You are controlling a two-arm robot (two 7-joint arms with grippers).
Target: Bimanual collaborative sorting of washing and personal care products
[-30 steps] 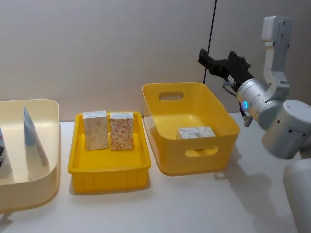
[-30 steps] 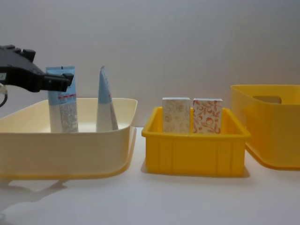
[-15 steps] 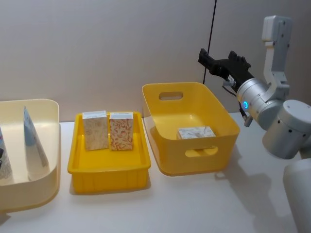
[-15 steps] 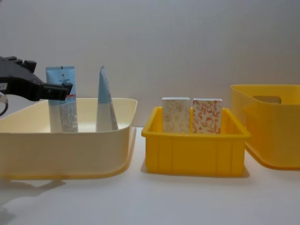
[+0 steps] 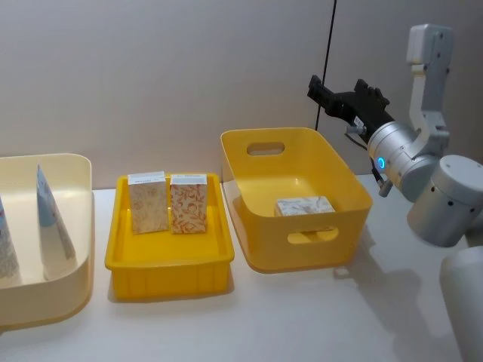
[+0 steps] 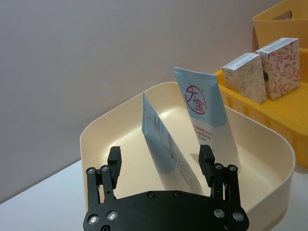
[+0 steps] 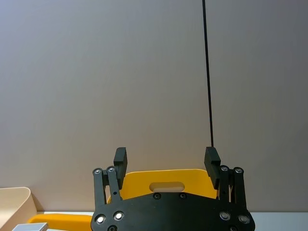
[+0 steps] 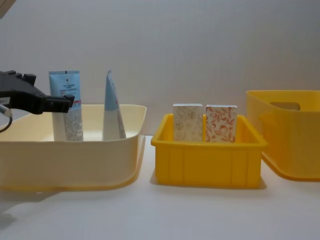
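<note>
Standing upright side by side in the cream bin (image 8: 75, 160) are two light blue tubes, the front-facing tube (image 8: 67, 105) and the edge-on tube (image 8: 112, 107). The beige carton (image 8: 187, 122) and the red carton (image 8: 220, 123) stand together in the shallow yellow tray (image 8: 207, 165) mid-desk (image 5: 302, 317). A third carton (image 5: 304, 206) lies flat in the deep yellow bin (image 5: 332, 241). I see my left claw (image 6: 160, 156) spread wide and empty beside the tubes (contact I cannot judge). My right claw (image 7: 166, 157), equally spread and empty, is raised above the deep yellow bin.

red 大宝 logo, on blue tube (image 6: 210, 126)
</note>
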